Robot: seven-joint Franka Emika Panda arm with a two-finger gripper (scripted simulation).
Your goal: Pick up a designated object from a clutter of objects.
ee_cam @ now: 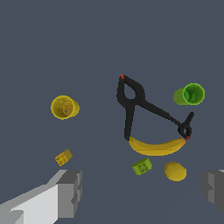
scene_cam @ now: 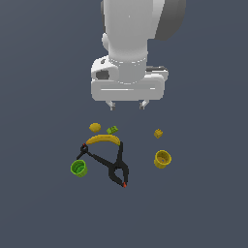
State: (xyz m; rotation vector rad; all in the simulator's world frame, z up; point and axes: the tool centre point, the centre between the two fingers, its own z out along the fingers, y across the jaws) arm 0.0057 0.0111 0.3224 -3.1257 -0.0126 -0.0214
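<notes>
Pincer (scene_cam: 127, 104) hangs wide open, holding nothing, off to one side of the yellow-orange toy brick (scene_cam: 158, 133).

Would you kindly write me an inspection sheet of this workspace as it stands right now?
Surface: flat dark grey-blue floor, no marks seen.
Job's thing: small yellow-orange studded brick, lying alone, apart from the yellow cup; not gripped.
Clutter: banana touching the black clamp with red tips; green cup on its side by one clamp tip; green block and yellow lump beyond the banana; yellow cup tipped over.
Claw: claw open, empty, raised above the items, not over the brick.
Cables: nothing seen.
Surroundings: nothing seen beyond the floor and the white arm.
</notes>
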